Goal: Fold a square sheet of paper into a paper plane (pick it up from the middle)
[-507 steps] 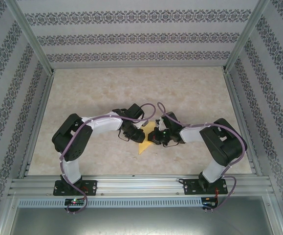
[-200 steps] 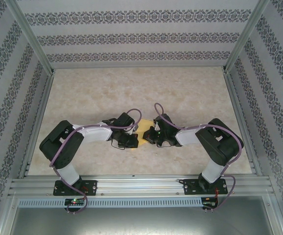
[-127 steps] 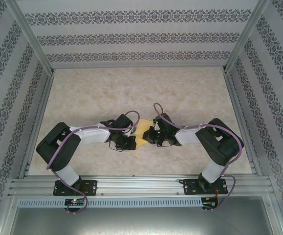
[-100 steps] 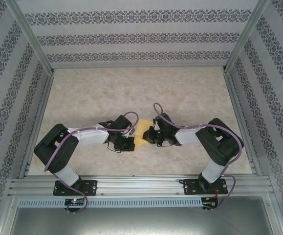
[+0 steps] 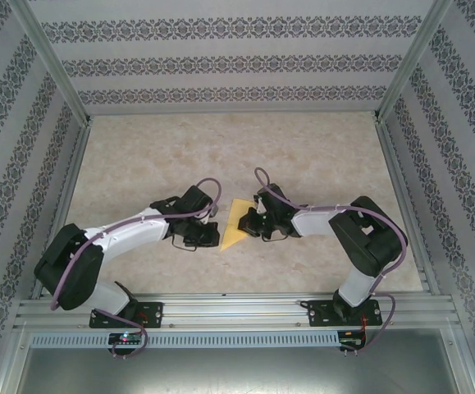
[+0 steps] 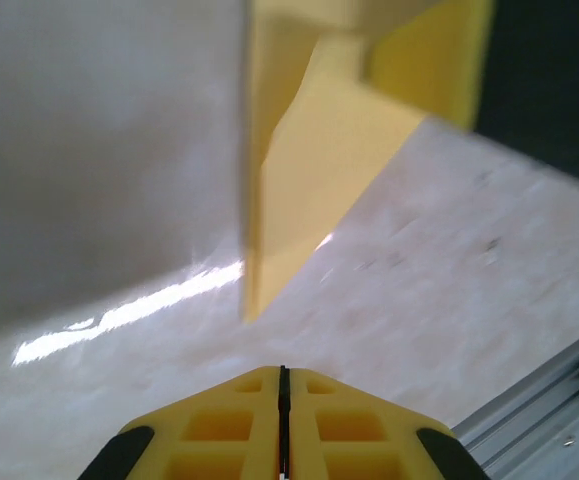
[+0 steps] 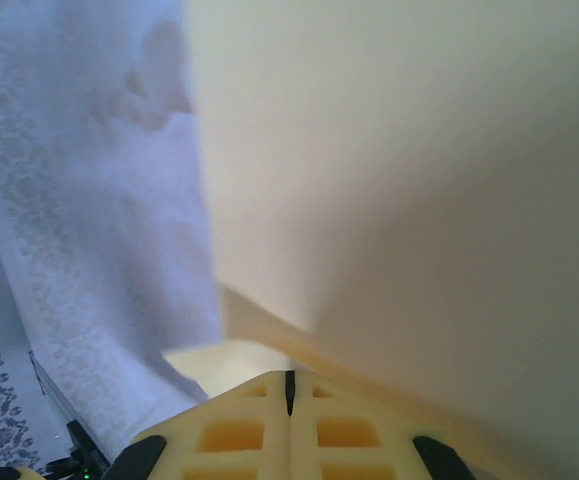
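Observation:
The square sheet of paper is folded into a narrow yellow-orange pointed shape, the paper plane (image 5: 233, 223), near the middle of the table between my two grippers. My right gripper (image 5: 250, 223) is shut on its right edge. In the left wrist view the paper plane (image 6: 309, 170) hangs from the right gripper's yellow fingers (image 6: 434, 60), its tip low by the table. My left gripper (image 5: 215, 232) is nearly shut, holds nothing and stands just left of the paper, a little apart from it (image 6: 281, 372). In the right wrist view a tan paper edge (image 7: 259, 320) runs into the closed right gripper (image 7: 289, 375).
The beige marbled table (image 5: 221, 148) stretches far behind the grippers. Patterned walls enclose it on three sides, and an aluminium rail (image 5: 237, 308) runs along the near edge. The left arm (image 5: 122, 234) lies low and stretched across the left front.
The left gripper has drawn back to the left off the paper, and its arm has lowered and stretched out. More of the yellow paper shows. The right gripper has barely moved.

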{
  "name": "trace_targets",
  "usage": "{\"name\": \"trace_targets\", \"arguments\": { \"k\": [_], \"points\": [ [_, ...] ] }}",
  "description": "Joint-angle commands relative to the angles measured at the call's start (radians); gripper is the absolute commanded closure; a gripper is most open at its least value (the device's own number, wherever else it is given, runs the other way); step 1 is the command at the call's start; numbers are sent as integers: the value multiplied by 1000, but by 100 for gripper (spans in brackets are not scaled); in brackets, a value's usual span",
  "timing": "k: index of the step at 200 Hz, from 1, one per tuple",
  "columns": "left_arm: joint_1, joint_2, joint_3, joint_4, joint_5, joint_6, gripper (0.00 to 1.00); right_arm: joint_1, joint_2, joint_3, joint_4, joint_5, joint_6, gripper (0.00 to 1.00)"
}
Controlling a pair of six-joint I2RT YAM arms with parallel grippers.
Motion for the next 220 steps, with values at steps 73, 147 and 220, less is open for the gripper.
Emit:
{"name": "trace_targets", "arguments": {
  "k": [73,147,220],
  "points": [
    [24,321,250,-13,-92,98,93,-71,-332,-168,-156,164,-4,72],
    [51,355,253,-6,-97,120,93,-51,-191,-134,-6,14,22,65],
    [52,383,256,-12,-80,131,93,-36,-97,-100,106,-28,49,64]
  ]
}}
